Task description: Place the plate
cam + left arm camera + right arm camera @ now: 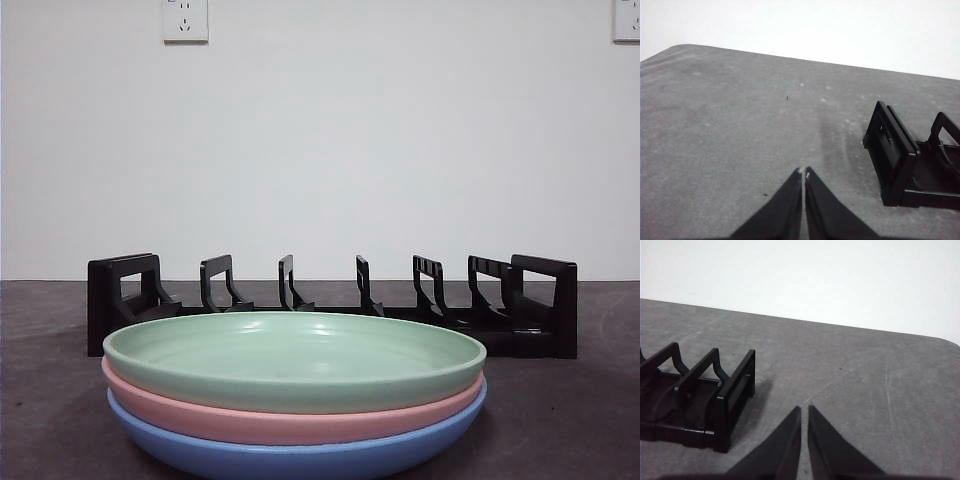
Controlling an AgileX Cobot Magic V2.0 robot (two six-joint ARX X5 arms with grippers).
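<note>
Plates stacked three high at the desk's near edge: green plate (295,355) on top, pink plate (290,420) under it, blue plate (300,455) at the bottom. Just behind them a black rack (330,305) runs crosswise, slots bare. Gray desk (580,420) lies open on both sides of the stack. Left tool (804,172) closed, holding nothing, over bare desk beside one rack end. Right tool (804,410) closed, holding nothing, beside the other end. Both well apart from the plates.
</note>
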